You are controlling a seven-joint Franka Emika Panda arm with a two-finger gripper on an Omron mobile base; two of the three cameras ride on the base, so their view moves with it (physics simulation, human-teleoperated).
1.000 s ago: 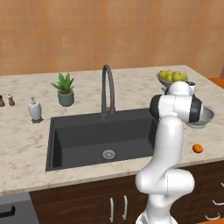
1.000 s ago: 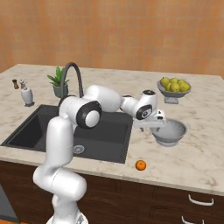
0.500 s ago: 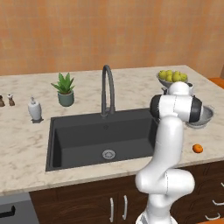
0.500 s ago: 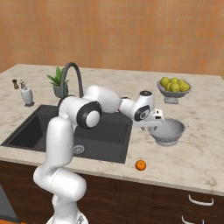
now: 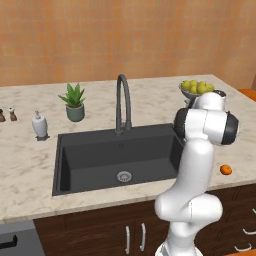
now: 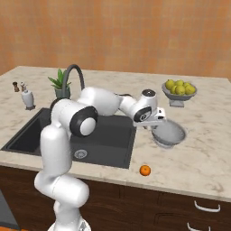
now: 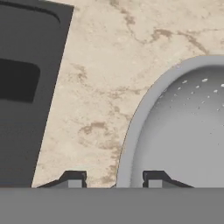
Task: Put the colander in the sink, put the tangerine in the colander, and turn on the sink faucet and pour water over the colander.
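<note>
The silvery perforated colander (image 6: pixel 169 134) stands on the counter right of the sink (image 6: pixel 99 135). My gripper (image 6: pixel 156 124) hangs over its near-left rim. In the hand view the gripper (image 7: pixel 114 180) is open, with one fingertip (image 7: pixel 74 179) outside the colander (image 7: pixel 183 127) and the other inside, so the rim runs between them. The tangerine (image 6: pixel 145 170) lies near the counter's front edge, in front of the colander, and shows past my arm as the tangerine (image 5: pixel 226 170). The dark gooseneck faucet (image 5: pixel 123 100) rises behind the empty sink (image 5: pixel 117 155).
A grey footed bowl of yellow-green fruits (image 6: pixel 179 88) stands behind the colander. A potted plant (image 5: pixel 74 102), a white soap dispenser (image 5: pixel 39 124) and two small shakers (image 5: pixel 7 114) sit left of the faucet. The sink's edge (image 7: pixel 26 87) is close beside the gripper.
The hand has moved a little toward the sink. The colander has moved a little left with it, and the tangerine has stayed where it was.
</note>
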